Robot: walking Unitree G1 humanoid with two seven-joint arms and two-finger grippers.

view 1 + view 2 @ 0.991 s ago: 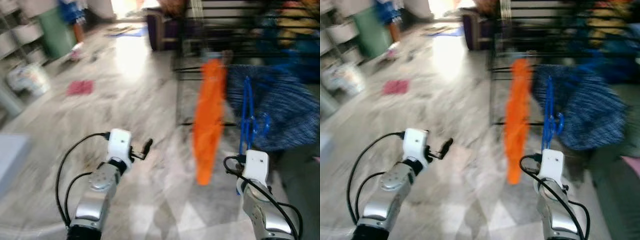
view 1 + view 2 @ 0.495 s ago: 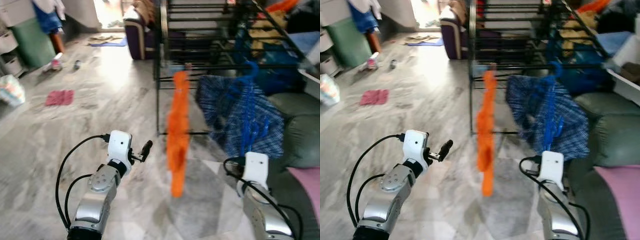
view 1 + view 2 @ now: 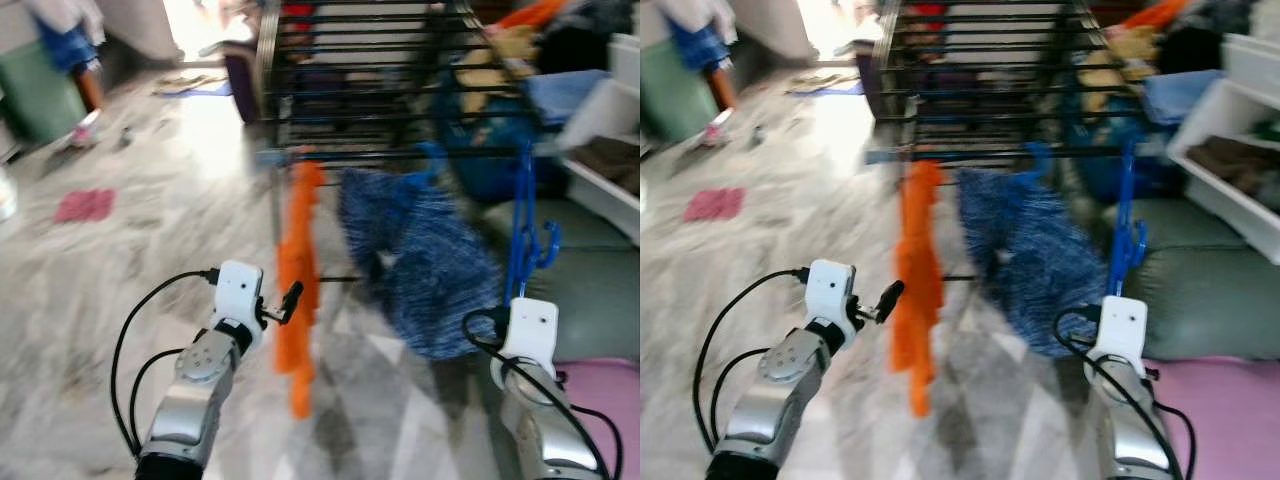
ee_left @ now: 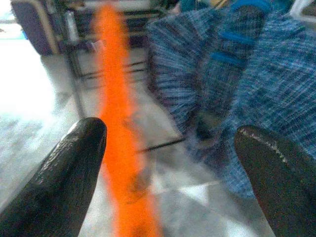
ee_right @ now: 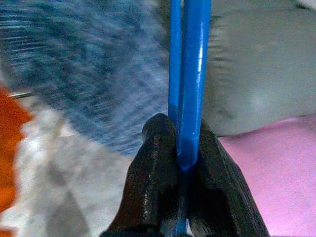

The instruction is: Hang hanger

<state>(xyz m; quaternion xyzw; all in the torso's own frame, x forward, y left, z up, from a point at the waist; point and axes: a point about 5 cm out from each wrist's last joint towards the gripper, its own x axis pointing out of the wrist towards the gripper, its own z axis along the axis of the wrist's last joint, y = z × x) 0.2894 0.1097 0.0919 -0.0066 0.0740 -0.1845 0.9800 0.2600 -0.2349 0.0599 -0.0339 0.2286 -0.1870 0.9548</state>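
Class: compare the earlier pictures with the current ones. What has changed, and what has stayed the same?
The camera swung, so the drying rack, orange cloth and blue checked garment shifted in frame. The right gripper stays clamped on the blue hanger, held upright; the left gripper stays open, empty.

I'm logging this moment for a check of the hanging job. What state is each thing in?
Blue hanger: clamped upright in the right claw, not yet on a bar.
Right claw: shut on the hanger.
Left claw: open, empty, near the orange cloth.
Orange cloth: hanging from the drying rack.
Blue checked garment: hanging from the rack on a blue hanger.
Drying rack: standing, bars partly loaded.
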